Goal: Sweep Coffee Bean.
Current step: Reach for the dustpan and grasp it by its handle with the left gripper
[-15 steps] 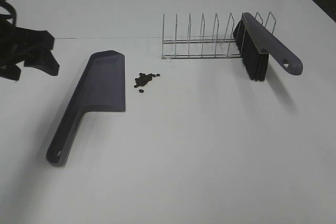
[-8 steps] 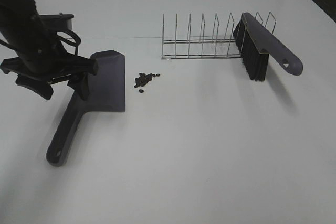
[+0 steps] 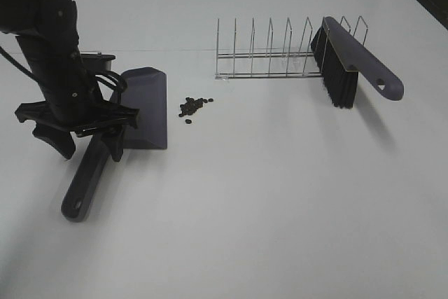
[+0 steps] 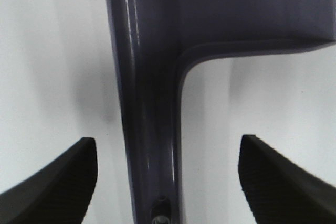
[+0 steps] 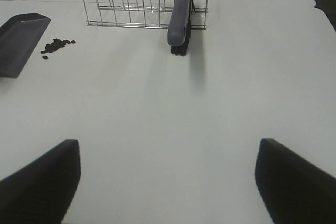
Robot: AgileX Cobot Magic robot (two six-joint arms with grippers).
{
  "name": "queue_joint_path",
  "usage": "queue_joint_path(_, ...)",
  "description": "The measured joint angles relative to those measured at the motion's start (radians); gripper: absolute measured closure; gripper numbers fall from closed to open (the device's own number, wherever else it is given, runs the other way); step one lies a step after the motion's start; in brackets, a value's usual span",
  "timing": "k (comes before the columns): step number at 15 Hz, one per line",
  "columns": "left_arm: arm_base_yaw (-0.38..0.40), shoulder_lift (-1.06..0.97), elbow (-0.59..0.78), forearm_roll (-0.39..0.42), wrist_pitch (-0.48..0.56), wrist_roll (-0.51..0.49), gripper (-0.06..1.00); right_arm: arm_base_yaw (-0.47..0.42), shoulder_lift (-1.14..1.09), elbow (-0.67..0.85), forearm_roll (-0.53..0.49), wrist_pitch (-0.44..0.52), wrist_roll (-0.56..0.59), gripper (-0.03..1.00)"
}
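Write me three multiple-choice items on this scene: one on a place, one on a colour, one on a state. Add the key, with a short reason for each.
1. The coffee beans lie:
A. in a bowl
B. on the table beside the dustpan
C. inside a cup

2. The dustpan's colour is:
A. grey-purple
B. bright red
C. yellow

3. The left gripper is:
A. shut on a cloth
B. shut on a spoon
C. open, astride the dustpan's handle

Key:
1. B, the small dark heap sits on bare table just off the pan's edge.
2. A, pan and handle show the same dull grey-purple in the high view and the wrist views.
3. C, in the left wrist view the jaws stand wide apart, clear of the handle that runs between them.
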Motion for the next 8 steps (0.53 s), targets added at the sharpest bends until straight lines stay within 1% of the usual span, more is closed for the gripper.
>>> queue_joint_path(4, -0.005, 0.082, -0.006, -0.001, -0.018, -0.017, 0.27, 0.0, 0.0, 0.0, 0.0, 0.0, 0.0, 0.2)
queue_joint_path(5, -0.005, 0.086, -0.006, 0.0, -0.022, -0.023, 0.29, 0.0, 0.0, 0.0, 0.0, 0.0, 0.0, 0.2)
queue_joint_path(6, -0.005, 0.086, -0.008, 0.0, -0.026, -0.026, 0.33, 0.0, 0.0, 0.0, 0.0, 0.0, 0.0, 0.2)
queue_joint_path(7, -0.005, 0.087, -0.008, 0.0, -0.027, -0.032, 0.39, 0.0, 0.0, 0.0, 0.0, 0.0, 0.0, 0.2)
queue_joint_path(8, -0.005, 0.087, -0.008, 0.0, -0.028, -0.044, 0.51, 0.0, 0.0, 0.0, 0.0, 0.0, 0.0, 0.2)
